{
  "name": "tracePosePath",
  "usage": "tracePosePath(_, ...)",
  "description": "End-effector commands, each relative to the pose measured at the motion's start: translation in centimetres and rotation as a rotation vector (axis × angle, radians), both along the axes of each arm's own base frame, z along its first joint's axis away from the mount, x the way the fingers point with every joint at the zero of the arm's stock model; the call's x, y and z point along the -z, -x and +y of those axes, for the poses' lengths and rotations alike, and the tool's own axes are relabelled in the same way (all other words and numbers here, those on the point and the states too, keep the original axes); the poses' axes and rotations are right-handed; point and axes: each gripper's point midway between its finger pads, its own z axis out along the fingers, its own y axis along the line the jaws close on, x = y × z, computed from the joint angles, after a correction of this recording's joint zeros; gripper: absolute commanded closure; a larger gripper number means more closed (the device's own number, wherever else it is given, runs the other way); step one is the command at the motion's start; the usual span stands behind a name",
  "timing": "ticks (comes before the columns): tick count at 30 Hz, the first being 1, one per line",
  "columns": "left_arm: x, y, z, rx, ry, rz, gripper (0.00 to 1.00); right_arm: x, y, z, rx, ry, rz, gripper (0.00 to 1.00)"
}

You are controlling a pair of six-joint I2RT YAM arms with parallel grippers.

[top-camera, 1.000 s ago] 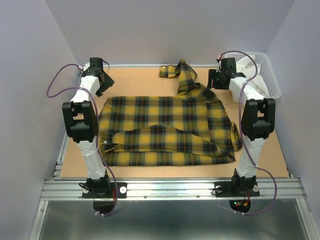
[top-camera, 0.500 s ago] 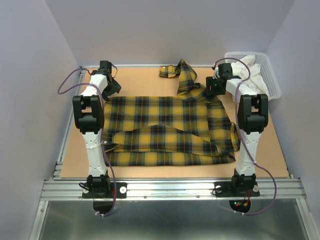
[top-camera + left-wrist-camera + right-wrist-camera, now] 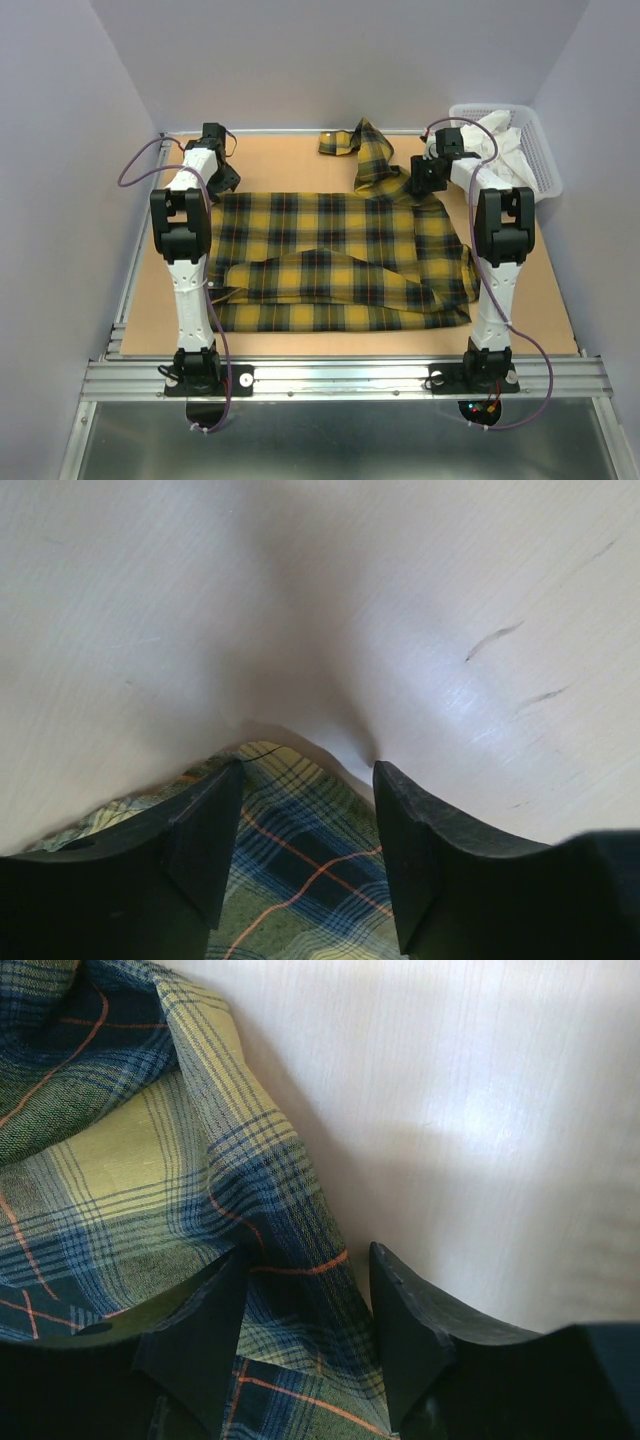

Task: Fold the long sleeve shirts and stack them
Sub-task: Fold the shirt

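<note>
lying on table [image 3: 300, 160]: the long sleeve shirt [image 3: 340, 250], yellow and dark plaid, was spread across the middle, its near part folded over, one sleeve [image 3: 368, 150] trailing to the far edge.
basket [image 3: 548, 165]: white mesh, at the far right corner; it held crumpled white cloth [image 3: 500, 130].
left gripper [image 3: 222, 180]: fingers parted, low at the shirt's far left corner, plaid showing between them.
right gripper [image 3: 420, 178]: fingers parted, at the shirt's far right edge beside the sleeve, the cloth's edge running between them.
</note>
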Motion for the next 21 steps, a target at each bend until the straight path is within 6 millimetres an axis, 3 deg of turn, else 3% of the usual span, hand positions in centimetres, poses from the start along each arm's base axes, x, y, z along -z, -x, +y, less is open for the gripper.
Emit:
tracePosePath(1,1.2,0.6,0.8,-0.004,-0.040,0.054,0.42,-0.9,-1.5,-0.2,-0.022,-0.004,-0.044,0.46)
tracePosePath(7,1.4,0.7,1.2,0.012,-0.066,0.067,0.74,-1.7,-1.6,-0.6,-0.019,0.025,-0.064,0.57)
tracePosePath(10,0.9,0.7,1.4,0.022,-0.080,0.062,0.97,-3.1,-1.8,-0.8,-0.011,0.037,-0.089,0.66)
tracePosePath(17,-1.0,0.6,2.3,0.025,-0.121,0.038,1.00,-5.4,-2.0,-1.6,0.007,0.075,-0.137,0.88)
tracePosePath(20,-3.2,0.3,2.8,0.015,-0.140,-0.006,1.00,-7.1,-2.1,-2.0,0.021,0.089,-0.171,0.97)
tracePosePath(21,-5.2,0.2,3.0,0.010,-0.140,-0.050,1.00,-9.2,-1.9,-2.0,0.027,0.089,-0.205,0.98)
